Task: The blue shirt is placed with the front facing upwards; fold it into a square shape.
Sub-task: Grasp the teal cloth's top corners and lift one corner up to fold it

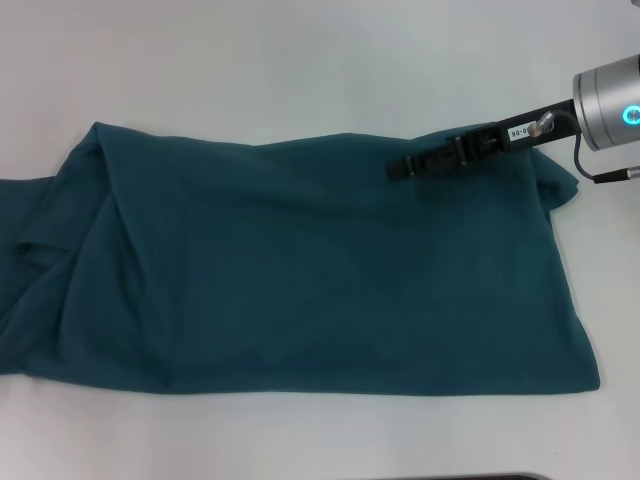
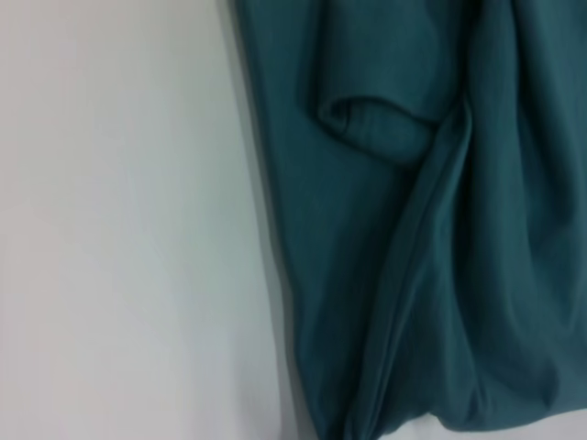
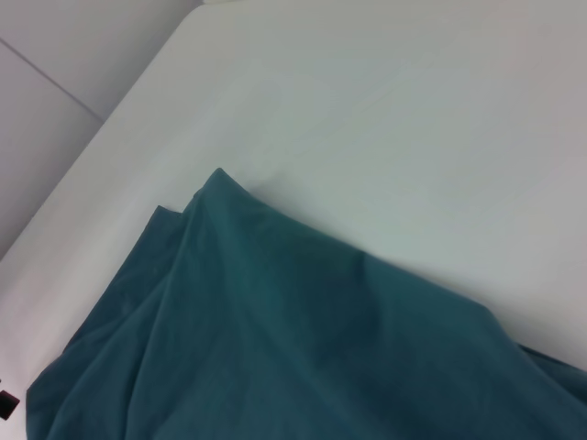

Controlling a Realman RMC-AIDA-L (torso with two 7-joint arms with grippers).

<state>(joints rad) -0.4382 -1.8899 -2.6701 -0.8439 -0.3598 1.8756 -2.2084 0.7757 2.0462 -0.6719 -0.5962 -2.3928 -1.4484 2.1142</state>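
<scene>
Shirt (image 1: pixel 300 270) fills most of my head view, spread wide across the white table (image 1: pixel 300 60), folded over with plain teal cloth up and a bunched sleeve at the left edge. My right claw (image 1: pixel 400 168) reaches in from the far right, low over the shirt's far edge (I cannot tell whether its fingers are spread or pinching cloth). My left claw is out of sight.
</scene>
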